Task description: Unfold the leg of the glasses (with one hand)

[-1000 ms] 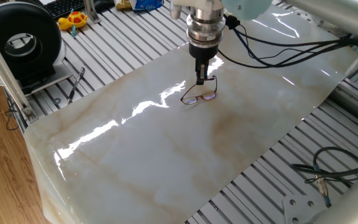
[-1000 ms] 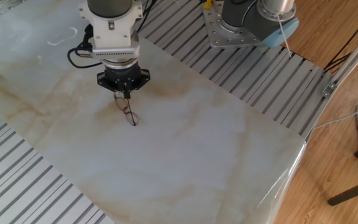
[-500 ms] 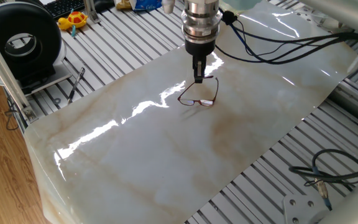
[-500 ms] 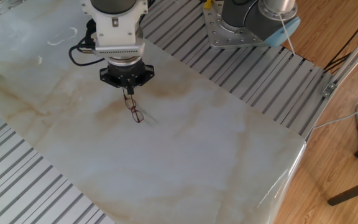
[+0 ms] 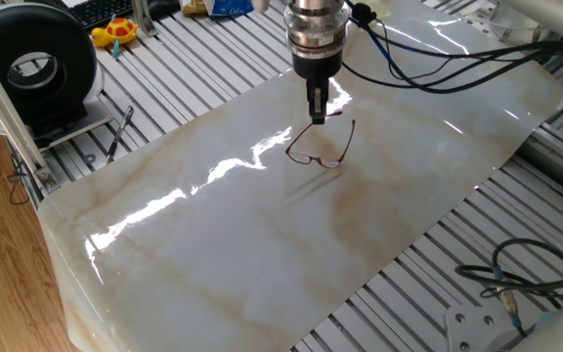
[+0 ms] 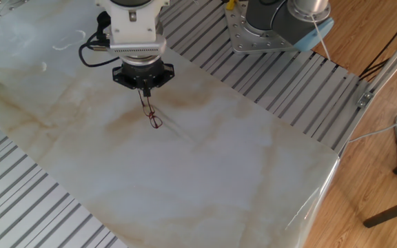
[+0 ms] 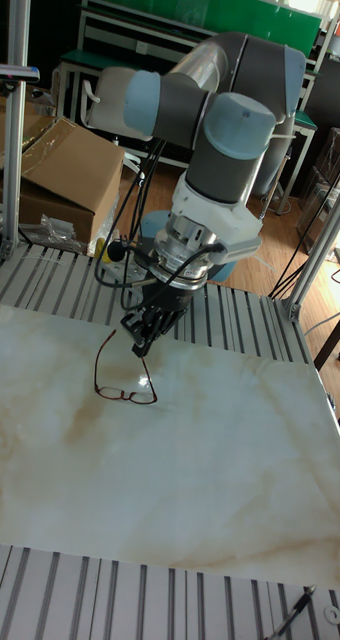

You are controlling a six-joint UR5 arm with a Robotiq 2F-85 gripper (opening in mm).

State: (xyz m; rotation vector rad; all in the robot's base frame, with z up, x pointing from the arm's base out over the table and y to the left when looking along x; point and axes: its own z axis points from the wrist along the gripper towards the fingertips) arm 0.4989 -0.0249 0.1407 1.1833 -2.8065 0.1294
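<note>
Glasses (image 5: 319,153) hang above the pale marbled worktop (image 5: 262,244) just below and in front of the tool (image 5: 317,119) in one fixed view. The tool points straight down, its two black fingers drawn narrow together on one thin temple arm, which runs from the fingertips down to the lens front. The second temple arm stands out to the side of the tool, slanting away from the frame. Well off to the side, a black pen-like tool (image 5: 118,133) rests on the slatted metal beside a round black reel (image 5: 35,65).

From the other fixed view, the tool (image 6: 143,90) hangs under the silver-grey wrist, and the glasses (image 6: 153,116) trail away from its tips, the oval lenses hanging clear of the worktop (image 6: 219,165).

The tall fixed view shows the tool (image 7: 140,348) tilted towards the glasses (image 7: 122,382), pinching the upper end of one temple arm. The lens front hangs just beneath the fingertips, with the other arm reaching back towards the slats.
</note>
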